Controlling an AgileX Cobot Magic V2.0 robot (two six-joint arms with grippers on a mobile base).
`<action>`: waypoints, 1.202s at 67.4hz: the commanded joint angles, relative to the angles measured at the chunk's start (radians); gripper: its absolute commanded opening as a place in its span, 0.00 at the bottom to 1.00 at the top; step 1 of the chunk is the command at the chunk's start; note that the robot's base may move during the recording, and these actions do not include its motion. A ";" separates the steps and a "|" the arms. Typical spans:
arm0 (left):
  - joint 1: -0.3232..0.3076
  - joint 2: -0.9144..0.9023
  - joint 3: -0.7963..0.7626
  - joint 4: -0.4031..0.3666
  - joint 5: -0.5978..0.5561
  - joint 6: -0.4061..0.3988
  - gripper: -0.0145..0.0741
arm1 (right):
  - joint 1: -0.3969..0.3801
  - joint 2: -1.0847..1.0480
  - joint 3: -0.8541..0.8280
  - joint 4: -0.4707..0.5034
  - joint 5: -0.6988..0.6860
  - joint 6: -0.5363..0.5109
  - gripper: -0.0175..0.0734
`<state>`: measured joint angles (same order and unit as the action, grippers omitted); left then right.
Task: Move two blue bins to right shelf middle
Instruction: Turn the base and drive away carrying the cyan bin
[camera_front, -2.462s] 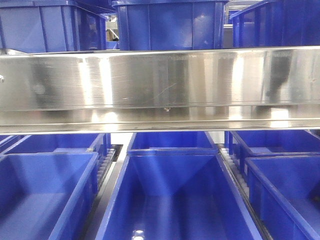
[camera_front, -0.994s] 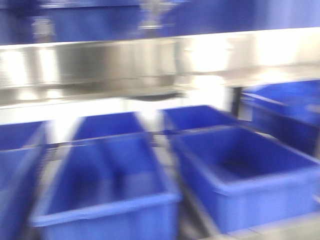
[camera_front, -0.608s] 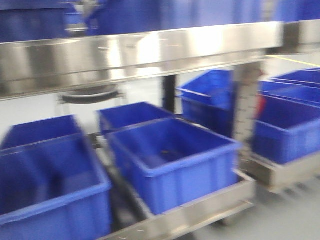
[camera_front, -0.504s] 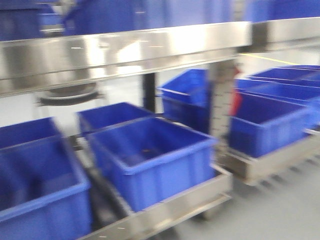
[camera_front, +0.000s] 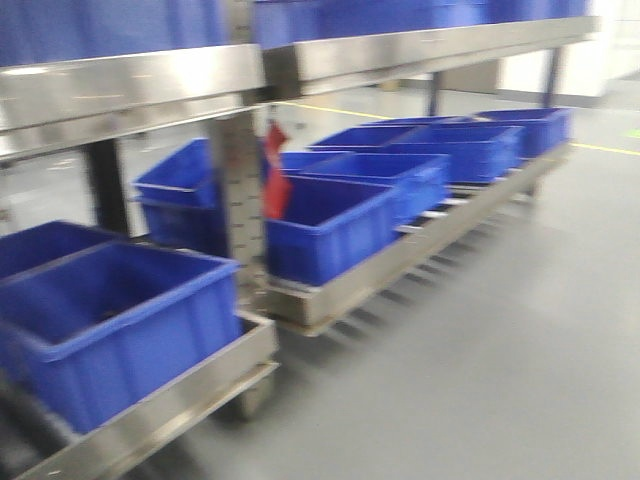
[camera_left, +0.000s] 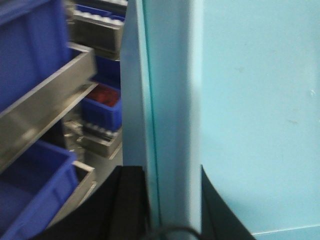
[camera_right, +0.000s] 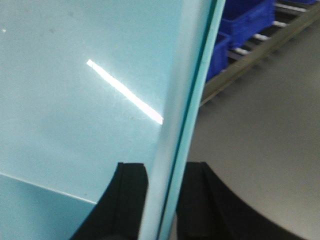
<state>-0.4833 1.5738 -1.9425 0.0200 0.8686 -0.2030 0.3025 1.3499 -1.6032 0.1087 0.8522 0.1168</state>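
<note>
Steel-railed right shelf middle (camera_front: 430, 45) stands at upper right, well apart; left gripper (camera_left: 167, 172) and right gripper (camera_right: 162, 167) each pinch a pale teal wall (camera_left: 240, 100), judged a carried bin, so placement is not yet done.

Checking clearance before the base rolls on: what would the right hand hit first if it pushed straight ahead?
The right hand is clamped on the wall of a pale blue bin, so that wall fills its line ahead. Beside it lies grey floor; depth there is unclear.

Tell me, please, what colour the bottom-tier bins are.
Blue bins, clearest in the front-facing view.
</note>
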 joint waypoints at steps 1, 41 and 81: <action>0.000 -0.018 -0.018 -0.033 -0.131 -0.010 0.04 | 0.000 -0.021 -0.014 0.011 -0.058 -0.027 0.02; 0.000 -0.018 -0.018 -0.033 -0.131 -0.010 0.04 | 0.000 -0.021 -0.014 0.011 -0.058 -0.027 0.02; 0.000 -0.018 -0.018 -0.033 -0.131 -0.010 0.04 | 0.000 -0.021 -0.014 0.011 -0.058 -0.027 0.02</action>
<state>-0.4833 1.5738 -1.9425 0.0200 0.8725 -0.2030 0.3025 1.3478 -1.6032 0.1082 0.8522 0.1168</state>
